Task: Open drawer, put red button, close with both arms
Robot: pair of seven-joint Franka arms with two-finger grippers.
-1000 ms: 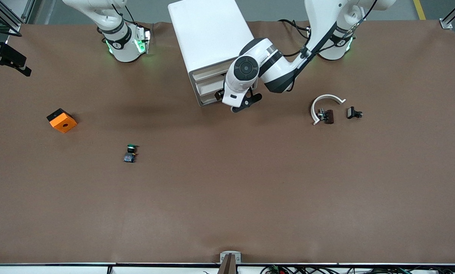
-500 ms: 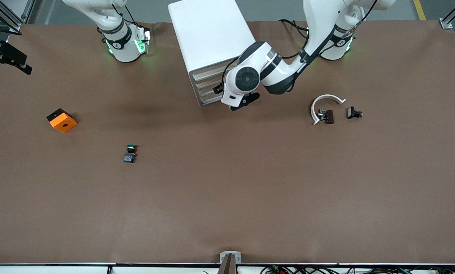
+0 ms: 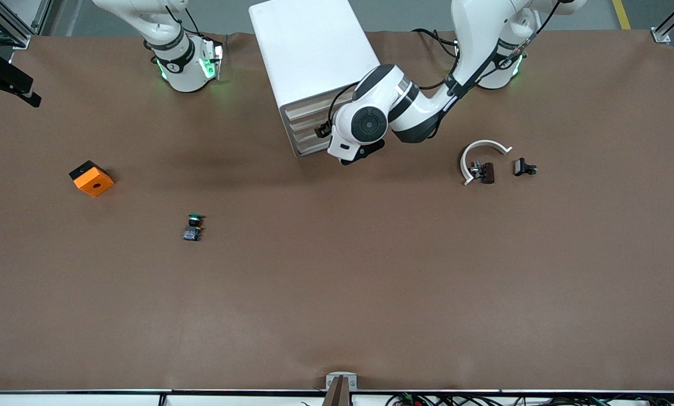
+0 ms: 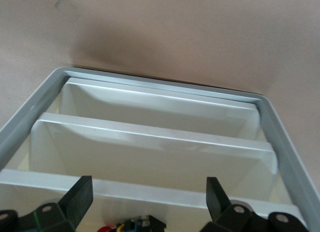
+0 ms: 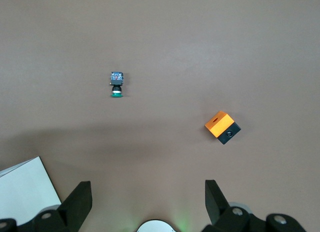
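Note:
The white drawer cabinet [image 3: 309, 56] stands between the two arm bases, its drawer fronts [image 3: 310, 131] facing the front camera. My left gripper [image 3: 362, 155] is open and empty, right against the drawer fronts. In the left wrist view the left gripper [image 4: 149, 189] is over the stepped drawer edges [image 4: 150, 137]. A sliver of the red button [image 4: 106, 228], red cap on a dark blue body, shows inside the drawer right under the fingers. The red button is hidden in the front view. My right gripper [image 5: 147, 192] is open and empty, waiting high above the table by its own base.
A green-capped button [image 3: 193, 226] lies on the table toward the right arm's end; it also shows in the right wrist view [image 5: 116, 83]. An orange cube [image 3: 91, 179] lies beside it. A white curved piece [image 3: 480, 148] and a black clip [image 3: 523, 167] lie toward the left arm's end.
My left gripper has moved in toward the cabinet, and the drawer that stuck out has slid back in with it. The right arm has barely moved.

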